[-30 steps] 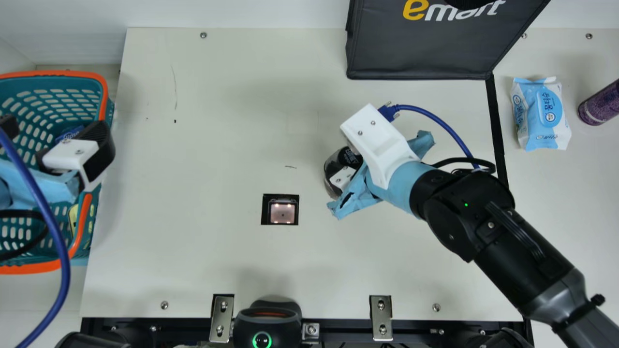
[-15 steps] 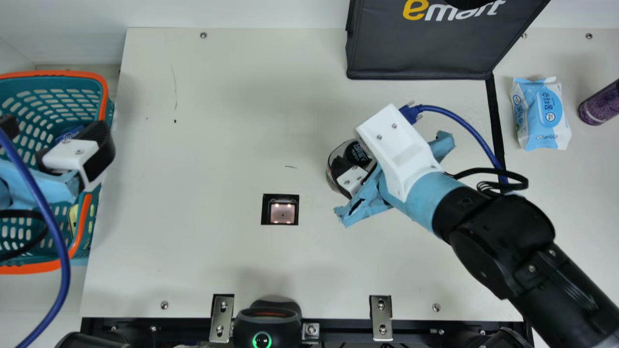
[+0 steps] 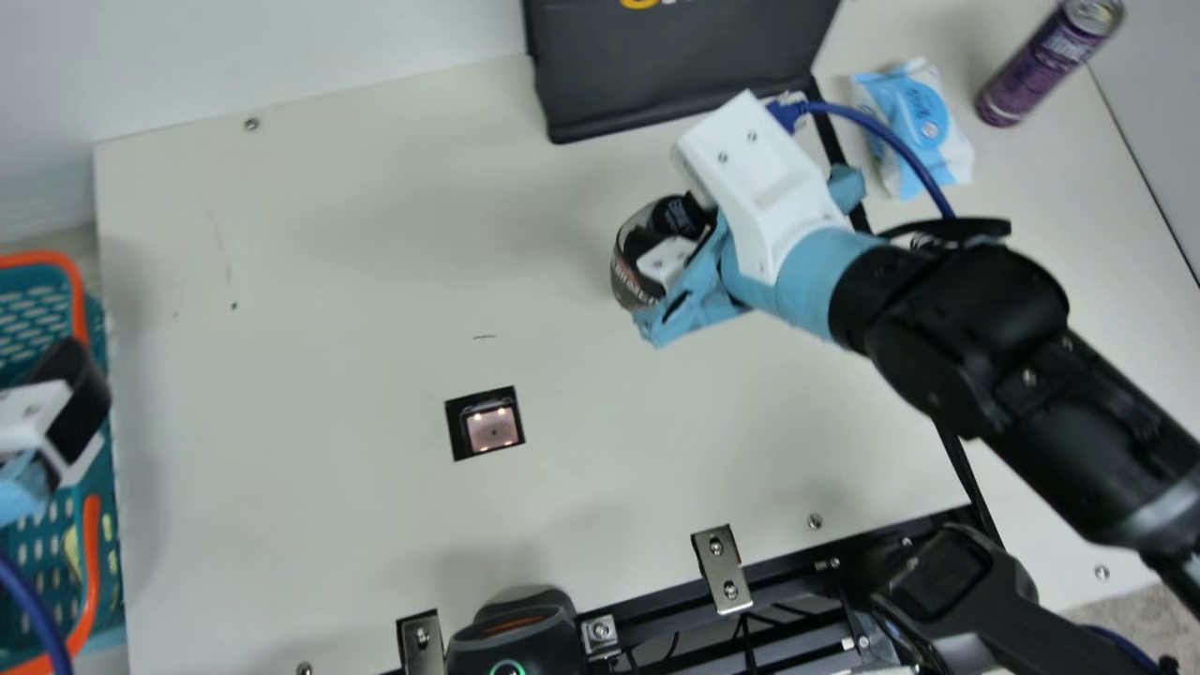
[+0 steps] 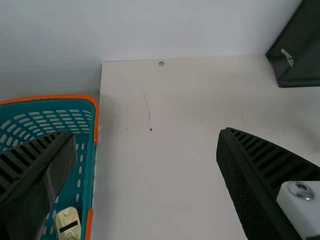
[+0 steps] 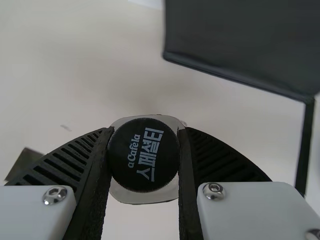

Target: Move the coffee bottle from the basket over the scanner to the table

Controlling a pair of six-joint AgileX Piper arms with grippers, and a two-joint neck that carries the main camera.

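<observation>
Bottle (image 3: 626, 280) farther from scanner (image 3: 492, 427), cap (image 5: 143, 155) between right gripper's (image 3: 669, 223) 2 fingers (image 5: 75, 160).

Clear coffee bottle (image 3: 623, 261), gripped by its black cap (image 5: 143, 155), is right of the lit scanner (image 3: 492, 428) in the cream table (image 3: 356, 281), orange-rimmed teal basket (image 3: 91, 562) at left

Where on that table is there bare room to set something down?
The widest bare patch of table lies between the basket and the square scanner; another runs from the scanner to the dark bag. Crowded: the right side, with the right gripper on the coffee bottle, the wipes and purple can.
</observation>
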